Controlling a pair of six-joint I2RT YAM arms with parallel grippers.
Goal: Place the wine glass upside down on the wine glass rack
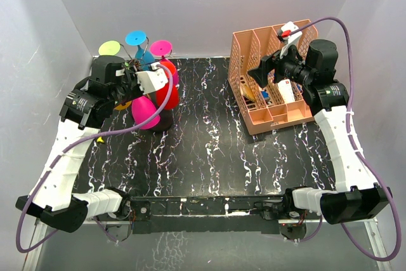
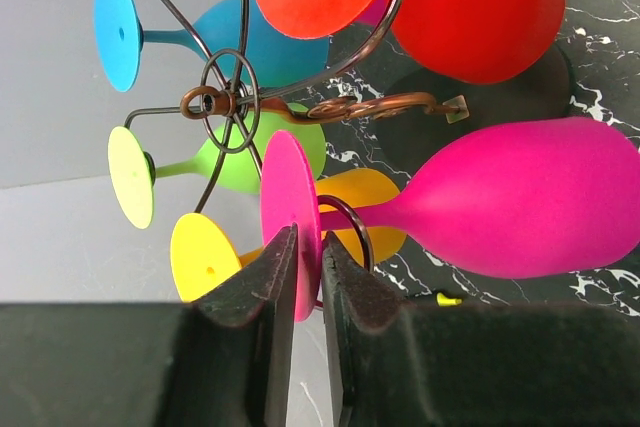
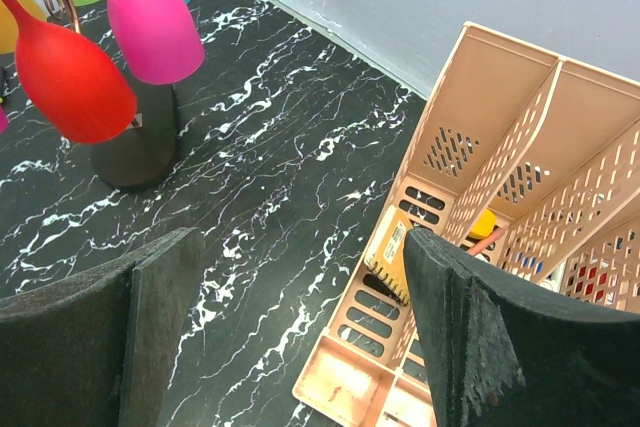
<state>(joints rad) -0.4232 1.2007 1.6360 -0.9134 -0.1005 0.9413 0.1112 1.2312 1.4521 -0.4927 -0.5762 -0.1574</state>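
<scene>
magenta wine glass (image 2: pixel 520 207) foot between left fingers (image 2: pixel 255 297), stem in rack (image 2: pixel 228 102)

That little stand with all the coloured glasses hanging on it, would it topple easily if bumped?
Probably tippy: the wine glass rack carries its load high on a thin post over a small disc base. The magenta wine glass, hung by its foot on a wire arm, would likely swing.

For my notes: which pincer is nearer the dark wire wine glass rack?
Left. The left pincer is at the rack, flanking the foot of a magenta wine glass; the right pincer hangs by the peach slotted organizer.
</scene>
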